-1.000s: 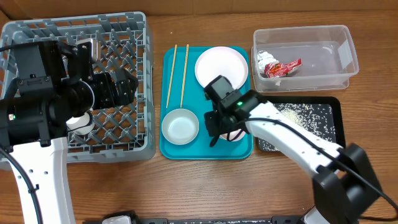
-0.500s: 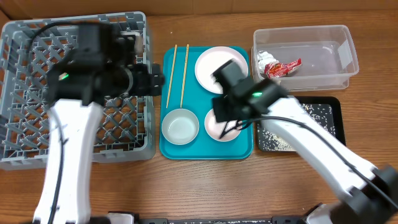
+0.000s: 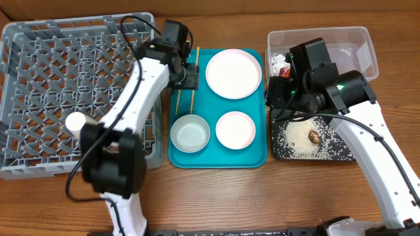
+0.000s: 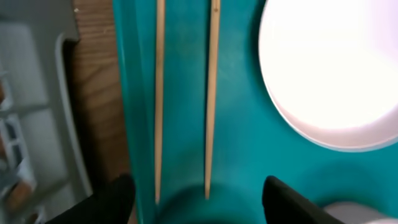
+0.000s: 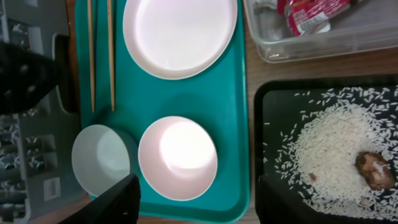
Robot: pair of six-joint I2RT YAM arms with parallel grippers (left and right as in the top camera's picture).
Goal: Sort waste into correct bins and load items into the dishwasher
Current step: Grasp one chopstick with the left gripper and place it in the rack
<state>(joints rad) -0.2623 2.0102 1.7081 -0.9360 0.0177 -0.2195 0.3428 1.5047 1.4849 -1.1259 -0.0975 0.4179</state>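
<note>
rack (image 3: 39,78): grey, just beside the left claw (image 4: 198,202), on its side away from the right claw (image 5: 198,199).
teal tray (image 3: 252,156): under the left claw; its edge lies below the right claw.
tub (image 3: 354,62): clear, just beyond the right claw.
black tray (image 3: 348,152): just beside the right claw, away from the left claw.
plate (image 3: 233,73): on the teal tray, between the two claws.
left claw: wide open, empty, close over the teal tray.
right claw: fingers apart, nothing between them.
bowl (image 3: 190,133): on the teal tray, near the left claw.
dish (image 3: 235,129): beside the bowl, nearer the right claw.
chopsticks (image 4: 158,93): side by side on the teal tray, ends showing between the left claw's fingers.
wrapper (image 5: 308,12): red-and-white, in the tub, near the right claw.
rice (image 5: 329,149): scattered in the black tray, near the right claw.
lump (image 5: 373,169): brown, on the rice.
</note>
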